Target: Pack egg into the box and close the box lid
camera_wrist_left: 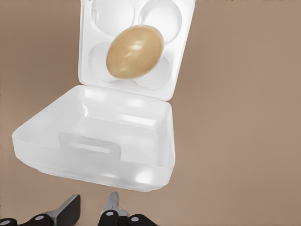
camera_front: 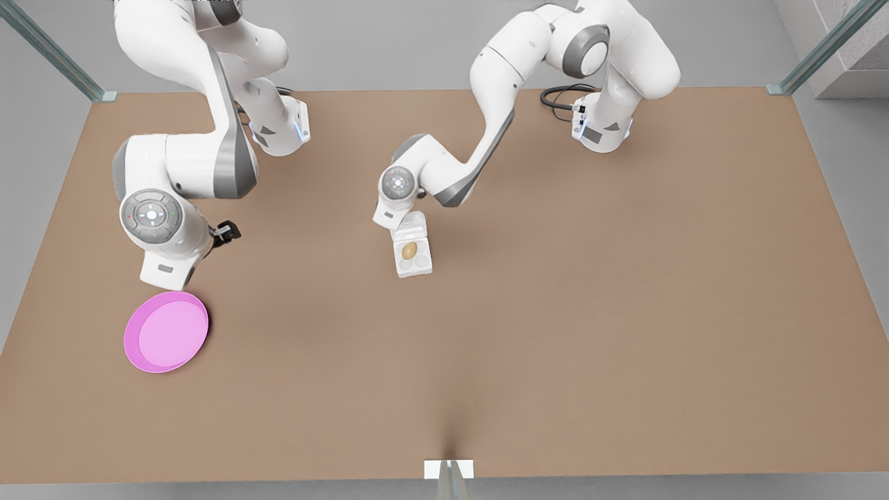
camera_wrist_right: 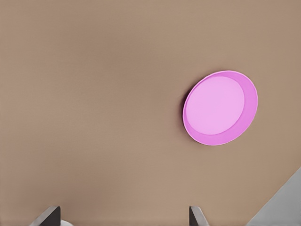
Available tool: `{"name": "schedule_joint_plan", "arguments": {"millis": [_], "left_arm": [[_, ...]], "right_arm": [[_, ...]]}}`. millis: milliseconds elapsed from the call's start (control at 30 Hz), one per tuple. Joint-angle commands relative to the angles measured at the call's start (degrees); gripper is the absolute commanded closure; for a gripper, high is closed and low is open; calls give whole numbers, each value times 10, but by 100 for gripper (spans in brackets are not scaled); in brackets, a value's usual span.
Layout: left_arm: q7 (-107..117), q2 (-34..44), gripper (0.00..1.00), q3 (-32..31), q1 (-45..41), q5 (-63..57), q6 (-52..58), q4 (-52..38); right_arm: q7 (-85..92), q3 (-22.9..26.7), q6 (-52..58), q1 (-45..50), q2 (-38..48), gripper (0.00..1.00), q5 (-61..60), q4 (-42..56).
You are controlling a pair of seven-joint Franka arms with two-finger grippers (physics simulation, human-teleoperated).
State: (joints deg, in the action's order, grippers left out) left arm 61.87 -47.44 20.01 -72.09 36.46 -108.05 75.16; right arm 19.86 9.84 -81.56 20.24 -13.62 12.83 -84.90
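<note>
Egg in, lid open.
Egg [camera_wrist_left: 135, 52] sits across the cups of the box [camera_wrist_left: 176, 70] mid-desk [camera_front: 625, 312]; box lid [camera_wrist_left: 101, 136] tilted up, closing remains. Left pincer [camera_wrist_left: 91, 212] just behind lid, fingers apart, empty. Right pincer [camera_wrist_right: 124, 216] waits above the pink plate [camera_wrist_right: 220, 108], spread wide.

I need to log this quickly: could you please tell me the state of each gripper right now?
Left gripper: open, holding nothing, beside the raised box lid.
Right gripper: open, holding nothing, waiting above the table near the pink plate.
</note>
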Motion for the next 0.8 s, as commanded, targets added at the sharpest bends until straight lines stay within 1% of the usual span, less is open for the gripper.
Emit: {"name": "schedule_joint_plan", "arguments": {"millis": [0,333,767], "left_arm": [[8,-1,79,0,0,-277,19,-1],[1,-2,79,1,6,-278,19,-1],[-30,-1,79,3,43,-278,21,-5]], "right_arm": [[0,0,0,1,0,0,0,0],[1,0,0,1,-3,0,0,0],[1,0,4,7,-6,0,6,1]]}}
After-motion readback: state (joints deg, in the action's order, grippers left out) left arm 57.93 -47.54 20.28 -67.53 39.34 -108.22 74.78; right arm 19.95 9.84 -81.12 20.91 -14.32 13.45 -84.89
